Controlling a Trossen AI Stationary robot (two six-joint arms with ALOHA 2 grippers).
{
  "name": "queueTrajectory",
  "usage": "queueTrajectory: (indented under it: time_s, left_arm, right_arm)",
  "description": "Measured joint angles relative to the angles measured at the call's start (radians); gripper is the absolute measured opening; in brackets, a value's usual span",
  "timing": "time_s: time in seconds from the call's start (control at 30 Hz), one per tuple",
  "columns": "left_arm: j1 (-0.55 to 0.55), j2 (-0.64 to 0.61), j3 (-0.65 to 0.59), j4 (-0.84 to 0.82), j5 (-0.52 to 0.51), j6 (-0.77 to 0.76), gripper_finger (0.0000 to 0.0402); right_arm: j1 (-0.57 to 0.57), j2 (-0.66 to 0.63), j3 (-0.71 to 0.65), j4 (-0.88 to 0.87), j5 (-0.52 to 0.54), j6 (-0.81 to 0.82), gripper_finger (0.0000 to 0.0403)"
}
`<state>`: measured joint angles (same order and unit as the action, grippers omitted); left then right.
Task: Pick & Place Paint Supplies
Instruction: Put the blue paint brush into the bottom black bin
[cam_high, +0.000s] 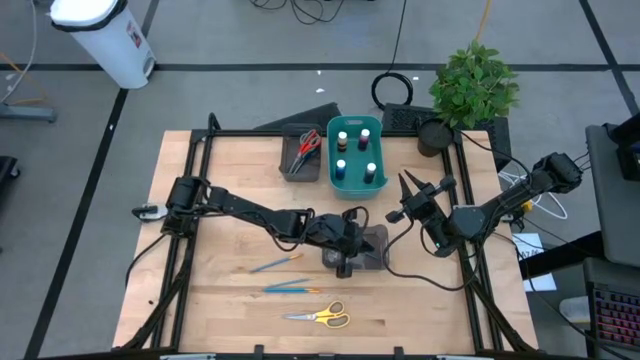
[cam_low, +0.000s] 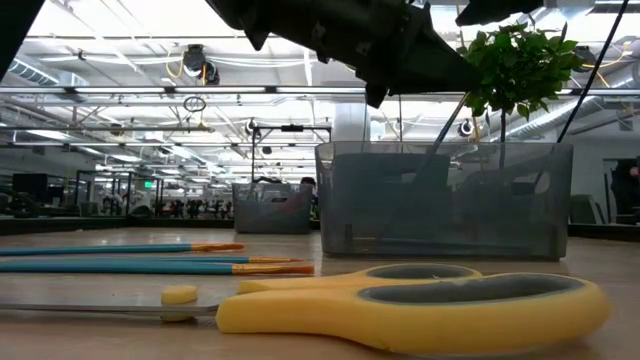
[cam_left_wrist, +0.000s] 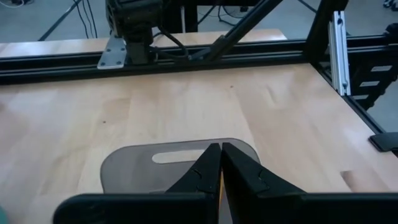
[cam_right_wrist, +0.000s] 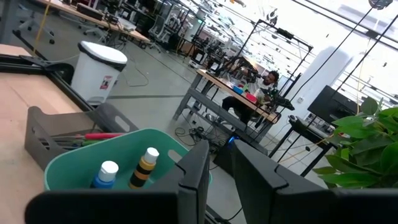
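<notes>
While the left arm reaches across the middle of the table, its left hand hangs above a dark grey tray with its two fingers pressed together, tips nearly touching. A thin orange sliver shows between them in the left wrist view; I cannot tell what it is. In the high view this left hand sits right over that tray, hiding much of it.

The right hand is raised near the table's right side, tilted toward the teal plastic bin. Its fingers stand only a little apart, and nothing shows between them.

The bin holds several paint bottles standing upright; from the right wrist, a white-capped bottle and a yellow-and-black one rise side by side inside it. Touching the bin's left wall is a second grey tray with scissors lying in it, red and green handles visible.

Toward the front of the table, well clear of both hands, lie a blue-and-orange brush, slanted, then a pair of brushes lying close together, and nearest the front edge the yellow-handled scissors. In the low view those scissors fill the foreground, with the brushes behind them.

A potted plant stands at the table's far right corner, and a white bin stands on the floor beyond.
</notes>
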<state>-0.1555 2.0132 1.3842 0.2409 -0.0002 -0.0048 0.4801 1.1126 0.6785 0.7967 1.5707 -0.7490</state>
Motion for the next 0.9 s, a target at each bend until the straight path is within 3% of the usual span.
queueTrajectory:
  time_s: [0.6, 0.9]
  left_arm:
    - [0.001, 0.0, 0.0, -0.029, -0.002, -0.029, 0.0028]
    - [0.021, 0.0, 0.0, -0.044, -0.002, -0.083, 0.0136]
  right_arm:
    - [0.0, 0.0, 0.0, 0.0, 0.0, 0.0, 0.0059]
    - [0.0, 0.0, 0.0, 0.0, 0.0, 0.0, 0.0059]
